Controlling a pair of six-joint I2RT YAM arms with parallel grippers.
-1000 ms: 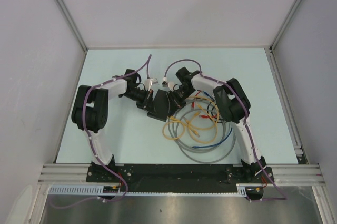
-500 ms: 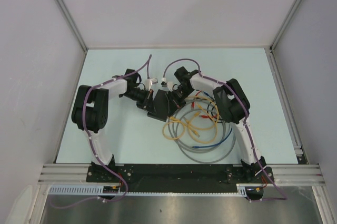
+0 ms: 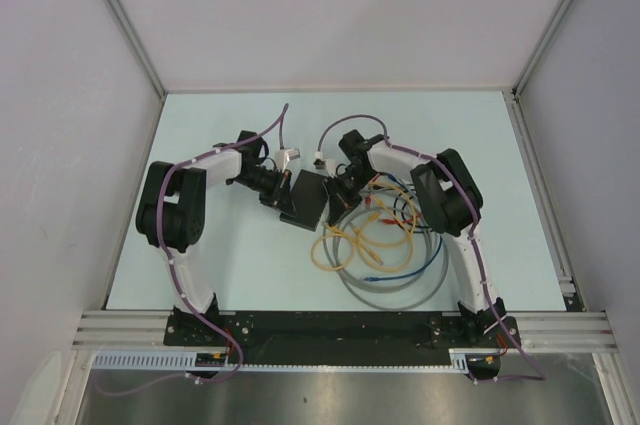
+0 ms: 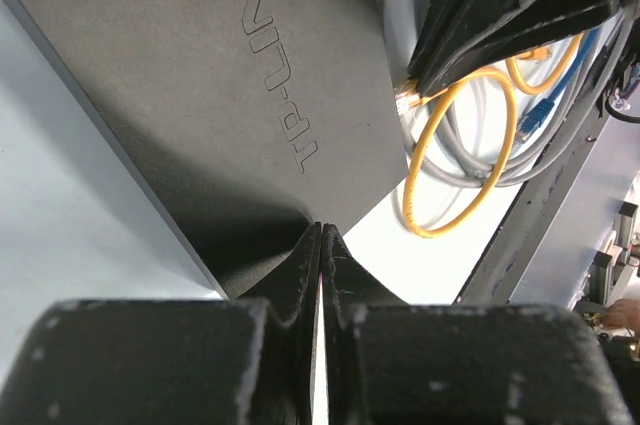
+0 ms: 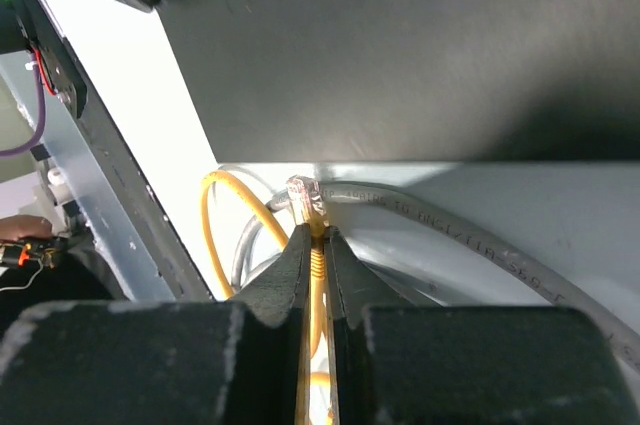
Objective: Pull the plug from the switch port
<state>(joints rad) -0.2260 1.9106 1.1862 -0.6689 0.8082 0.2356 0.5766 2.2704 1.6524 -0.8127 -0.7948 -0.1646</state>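
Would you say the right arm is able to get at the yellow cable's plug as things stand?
Likely yes: its fingers pinch the yellow cable just behind the clear plug, and nothing stands between them.

1. The switch [image 3: 305,201] lies on the table [image 3: 220,255] between the left gripper [image 3: 279,197] and the right gripper [image 3: 337,197].
2. The plug [image 5: 304,191] sits just past the right gripper's tips, at the switch's edge, with its cord [image 5: 316,265] between them.
3. Cables [image 3: 350,237] coil right of the switch, nearer the bases.

Matte black switch [image 3: 305,200], yellow cable [image 5: 215,207] (clear plug [image 5: 303,191]), grey cable [image 3: 395,288], pale blue table [image 3: 230,255].
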